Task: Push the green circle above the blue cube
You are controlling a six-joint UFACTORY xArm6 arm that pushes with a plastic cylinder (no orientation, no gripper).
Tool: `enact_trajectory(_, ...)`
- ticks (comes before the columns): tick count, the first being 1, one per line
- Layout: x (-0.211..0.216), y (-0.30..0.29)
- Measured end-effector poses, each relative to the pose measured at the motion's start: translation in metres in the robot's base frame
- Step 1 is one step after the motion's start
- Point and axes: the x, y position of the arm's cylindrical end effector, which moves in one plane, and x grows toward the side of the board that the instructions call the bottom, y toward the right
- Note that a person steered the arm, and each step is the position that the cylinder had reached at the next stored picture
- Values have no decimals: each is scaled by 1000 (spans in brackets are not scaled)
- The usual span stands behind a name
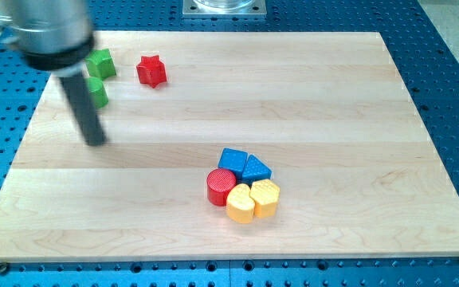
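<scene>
My tip [95, 142] rests on the wooden desk [333, 96] near the view's upper left; the arm ends in a bare rod, so nothing spreads or pinches. Just above and beside the rod sits the green circle [98, 92], partly hidden by it, its shape hard to confirm. Another green block [101, 64] lies further up, with a red star [151, 70] to its right. The blue cube [232, 159] sits well apart, near the view's centre, clustered with a blue triangle [255, 169], a red cylinder [221, 186] and two yellow blocks [253, 199].
</scene>
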Motion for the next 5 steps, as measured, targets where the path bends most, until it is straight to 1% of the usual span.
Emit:
enact_trajectory(1,-60,-29)
enact_trajectory(2,-62,3)
enact_trajectory(3,-61,83)
enact_trajectory(4,-56,66)
enact_trajectory(5,-85,3)
